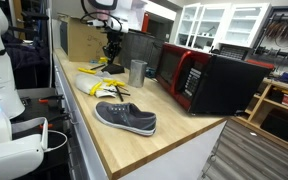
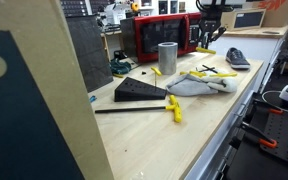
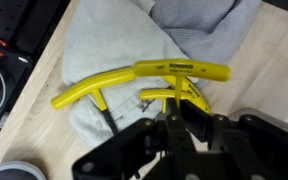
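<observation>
My gripper (image 3: pixel 180 118) hangs over a grey cloth (image 3: pixel 114 40) on the wooden bench. Its fingers are shut on a small yellow T-handle hex key (image 3: pixel 181 97), whose handle sticks out just beyond the fingertips. A larger yellow T-handle key (image 3: pixel 179 68) and a curved yellow handle (image 3: pixel 84 90) lie on the cloth beside it. In both exterior views the gripper (image 1: pixel 112 52) (image 2: pixel 204 42) is a little above the cloth (image 1: pixel 89 85) (image 2: pixel 199 85), near the metal cup (image 1: pixel 137 72) (image 2: pixel 167 57).
A grey shoe (image 1: pixel 126 118) (image 2: pixel 237 58) lies on the bench (image 1: pixel 174 135). A red and black microwave (image 1: pixel 199 78) stands beside the cup. A cardboard box (image 1: pixel 84 40) is behind the gripper. A black wedge (image 2: pixel 139 92) and a yellow-handled tool (image 2: pixel 174 108) lie further along.
</observation>
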`<state>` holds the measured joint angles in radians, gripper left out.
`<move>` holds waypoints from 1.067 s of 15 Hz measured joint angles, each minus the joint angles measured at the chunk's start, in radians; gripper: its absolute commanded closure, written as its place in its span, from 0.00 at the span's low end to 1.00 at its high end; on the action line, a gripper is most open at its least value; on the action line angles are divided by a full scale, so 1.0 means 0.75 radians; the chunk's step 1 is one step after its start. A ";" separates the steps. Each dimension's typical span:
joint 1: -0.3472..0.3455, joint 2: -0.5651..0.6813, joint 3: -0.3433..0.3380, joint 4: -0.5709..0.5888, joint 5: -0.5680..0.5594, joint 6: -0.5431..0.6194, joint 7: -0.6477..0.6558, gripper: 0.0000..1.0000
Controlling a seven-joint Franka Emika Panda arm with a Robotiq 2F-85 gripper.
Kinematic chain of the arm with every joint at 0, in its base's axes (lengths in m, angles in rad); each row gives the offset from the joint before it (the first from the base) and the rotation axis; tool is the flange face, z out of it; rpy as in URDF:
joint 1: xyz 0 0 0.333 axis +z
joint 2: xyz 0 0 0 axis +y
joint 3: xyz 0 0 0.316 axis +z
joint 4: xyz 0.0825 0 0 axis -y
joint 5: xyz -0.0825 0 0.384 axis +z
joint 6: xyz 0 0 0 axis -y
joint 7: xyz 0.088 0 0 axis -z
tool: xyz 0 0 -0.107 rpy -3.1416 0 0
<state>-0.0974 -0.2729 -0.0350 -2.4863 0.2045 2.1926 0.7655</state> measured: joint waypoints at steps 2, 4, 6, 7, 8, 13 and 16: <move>0.000 0.044 -0.024 0.097 0.072 -0.082 -0.048 0.97; -0.001 0.090 -0.049 0.190 0.138 -0.161 -0.081 0.97; -0.003 0.139 -0.071 0.277 0.207 -0.236 -0.104 0.97; -0.003 0.162 -0.080 0.318 0.242 -0.271 -0.109 0.97; -0.003 0.185 -0.088 0.357 0.277 -0.300 -0.115 0.97; -0.004 0.269 -0.092 0.482 0.402 -0.338 -0.122 0.97; -0.006 0.302 -0.093 0.528 0.492 -0.338 -0.122 0.97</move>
<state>-0.1021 -0.0460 -0.1044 -2.0905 0.5731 1.9394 0.6739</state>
